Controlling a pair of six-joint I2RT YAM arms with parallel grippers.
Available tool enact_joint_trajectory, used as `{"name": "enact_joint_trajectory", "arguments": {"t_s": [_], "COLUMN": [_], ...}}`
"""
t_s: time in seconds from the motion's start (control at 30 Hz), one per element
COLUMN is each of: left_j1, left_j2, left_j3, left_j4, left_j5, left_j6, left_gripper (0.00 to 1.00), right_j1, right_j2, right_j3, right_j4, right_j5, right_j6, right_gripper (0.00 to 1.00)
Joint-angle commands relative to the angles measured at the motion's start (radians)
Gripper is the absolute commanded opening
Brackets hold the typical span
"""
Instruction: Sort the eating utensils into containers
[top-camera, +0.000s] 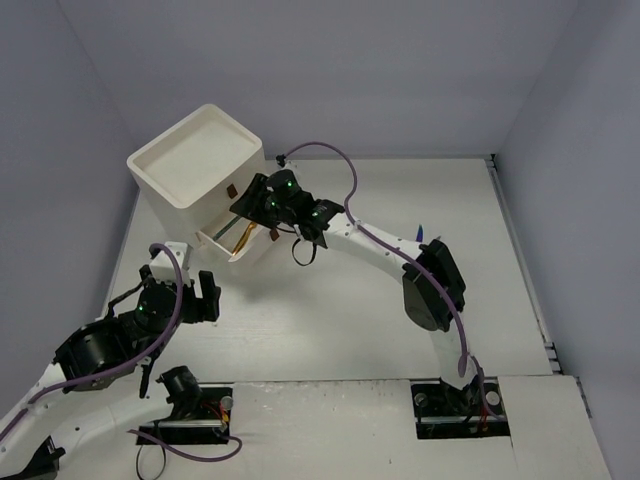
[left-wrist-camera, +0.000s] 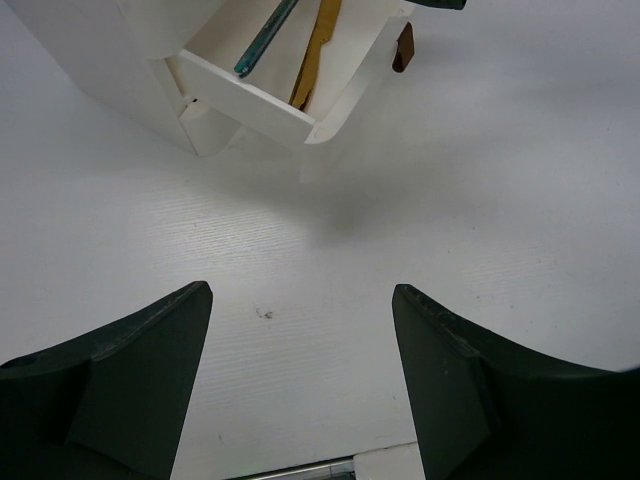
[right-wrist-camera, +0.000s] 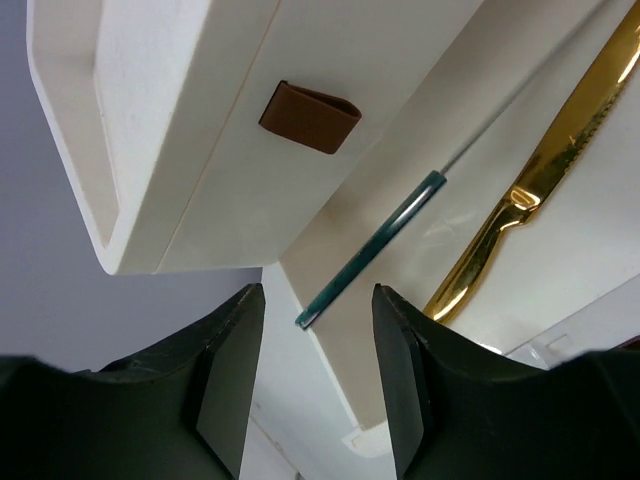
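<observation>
The right gripper (right-wrist-camera: 318, 295) hangs with jaws parted just over the teal utensil (right-wrist-camera: 380, 235), so it lies loose beside the gold knife (right-wrist-camera: 520, 195) in the far-left cabinet's (top-camera: 195, 160) open drawer (left-wrist-camera: 250, 100), while the left gripper (left-wrist-camera: 300, 295) idles nearer, spread wide.

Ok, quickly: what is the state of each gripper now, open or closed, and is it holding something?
Left gripper: open, holding nothing.
Right gripper: open, holding nothing; the teal utensil lies in the drawer before it.
</observation>
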Motion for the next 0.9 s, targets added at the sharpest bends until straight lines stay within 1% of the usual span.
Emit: {"name": "enact_joint_trajectory", "arguments": {"t_s": [0.0, 0.1, 0.2, 0.3, 0.43, 0.53, 0.57, 0.7, 0.8, 0.87], "left_j1": [0.007, 0.006, 0.007, 0.007, 0.007, 0.007, 0.007, 0.007, 0.007, 0.007], "left_j2": [0.025, 0.027, 0.034, 0.046, 0.068, 0.090, 0.095, 0.108, 0.108, 0.106], "left_j3": [0.023, 0.020, 0.018, 0.017, 0.018, 0.020, 0.019, 0.001, -0.015, -0.019], "left_j4": [0.018, 0.019, 0.020, 0.023, 0.027, 0.031, 0.033, 0.060, 0.084, 0.084], "left_j5": [-0.007, -0.005, -0.005, -0.007, -0.007, -0.002, -0.002, 0.012, 0.029, 0.035], "left_j6": [-0.020, -0.024, -0.028, -0.028, -0.027, -0.024, -0.023, -0.023, -0.027, -0.030], "left_gripper": [0.70, 0.70, 0.70, 0.70, 0.70, 0.70, 0.70, 0.70, 0.70, 0.70], "right_j1": [-0.027, -0.059, -0.121, -0.181, -0.311, -0.430, -0.466, -0.624, -0.691, -0.711], "right_j2": [-0.134, -0.205, -0.308, -0.400, -0.553, -0.627, -0.641, -0.671, -0.646, -0.622], "right_j3": [-0.055, -0.122, -0.215, -0.315, -0.492, -0.613, -0.665, -0.784, -0.844, -0.850], "right_j4": [0.069, 0.030, -0.067, -0.119, -0.232, -0.300, -0.311, -0.324, -0.322, -0.322], "right_j5": [0.054, 0.091, 0.178, 0.238, 0.288, 0.310, 0.304, 0.262, 0.242, 0.237], "right_j6": [-0.079, -0.168, -0.255, -0.321, -0.391, -0.445, -0.465, -0.504, -0.521, -0.529], "right_gripper": [0.45, 0.46, 0.46, 0.47, 0.48, 0.49, 0.50, 0.51, 0.51, 0.50]}}
